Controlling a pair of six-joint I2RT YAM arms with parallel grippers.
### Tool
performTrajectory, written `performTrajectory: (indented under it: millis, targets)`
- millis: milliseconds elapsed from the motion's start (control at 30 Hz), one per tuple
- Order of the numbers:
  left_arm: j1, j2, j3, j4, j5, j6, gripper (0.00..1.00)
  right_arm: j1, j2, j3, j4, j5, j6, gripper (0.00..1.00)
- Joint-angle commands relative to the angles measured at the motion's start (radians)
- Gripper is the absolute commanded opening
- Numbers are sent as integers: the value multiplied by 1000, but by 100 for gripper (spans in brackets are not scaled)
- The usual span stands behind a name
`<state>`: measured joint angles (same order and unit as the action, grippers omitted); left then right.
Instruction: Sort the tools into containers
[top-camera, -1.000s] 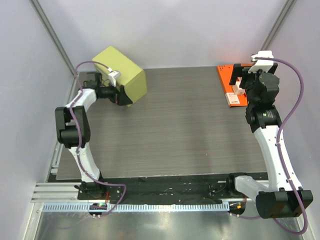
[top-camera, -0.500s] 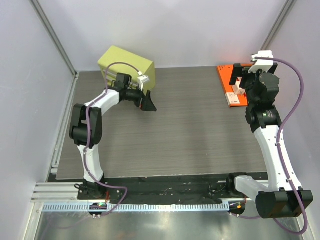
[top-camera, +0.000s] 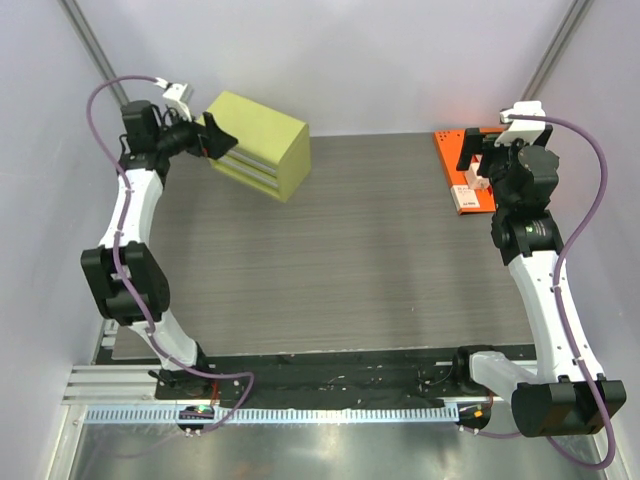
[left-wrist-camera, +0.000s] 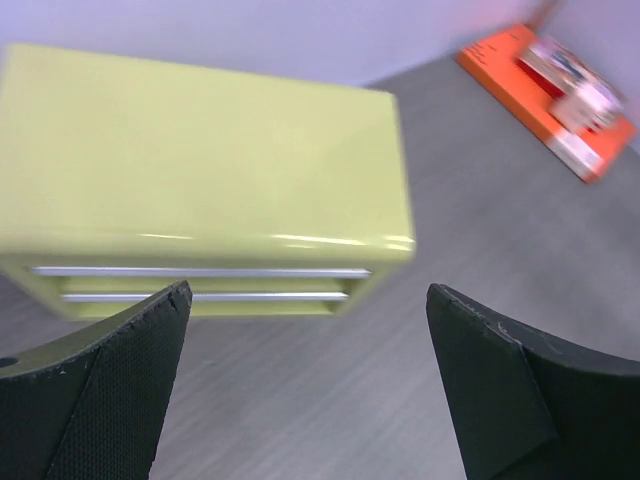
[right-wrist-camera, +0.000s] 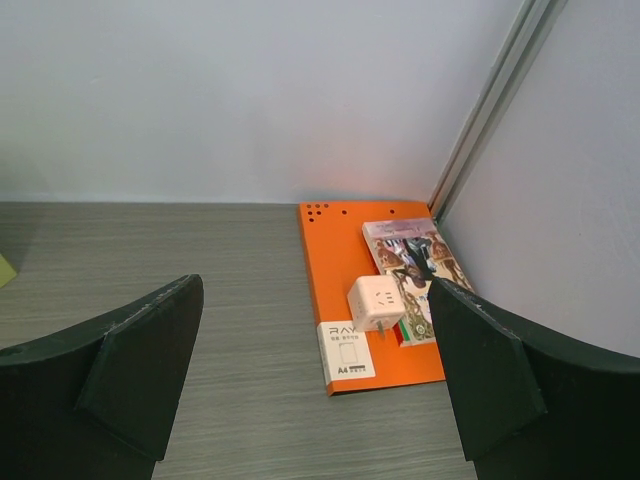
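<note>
Drawer box (left-wrist-camera: 200, 160), yellow-green, stands at the table's eleven o'clock corner. The left gripper (left-wrist-camera: 308, 300) hangs at its ten o'clock side, jaws spread wide with nothing between them. Whether a finger touches the box I cannot tell. Two silver pull strips (left-wrist-camera: 200, 272) run across the box's front face, low down. I judge the box to be a stiff, glossy metal shell, slippery and too broad for the jaws to span. A drawer is best taken by hooking or pinching a strip near its middle and pulling straight out.

The right gripper (right-wrist-camera: 315, 290) is likewise spread and empty. It hovers near an orange board (right-wrist-camera: 325, 255) at the one o'clock corner of the table (top-camera: 350, 270). On the board lie a white plug cube (right-wrist-camera: 374, 304), a white card (right-wrist-camera: 345, 350) and a booklet (right-wrist-camera: 415, 250). The cube looks hard, light and smooth, so pinch it across two opposite flat faces. No plain hand tool shows in any view.
</note>
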<state>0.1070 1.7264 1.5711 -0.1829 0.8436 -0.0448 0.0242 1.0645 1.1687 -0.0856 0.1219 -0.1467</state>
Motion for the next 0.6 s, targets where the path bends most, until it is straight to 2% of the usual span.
performTrajectory:
  millis: [0,133,333,567]
  targets:
    - [26,109,88,82,-207,-61,100,-1,-12,20,37,-19,7,100]
    - [45,258,191,164,-296,-113,100,-1,-6,20,38,-25,7,100]
    - [56,497,452,154,-365,-162,100,-3,-11,13,35,-28,-1,100]
    - [82,570,559,178,-388,-158,100,-12,14,11,33,-33,-5,99]
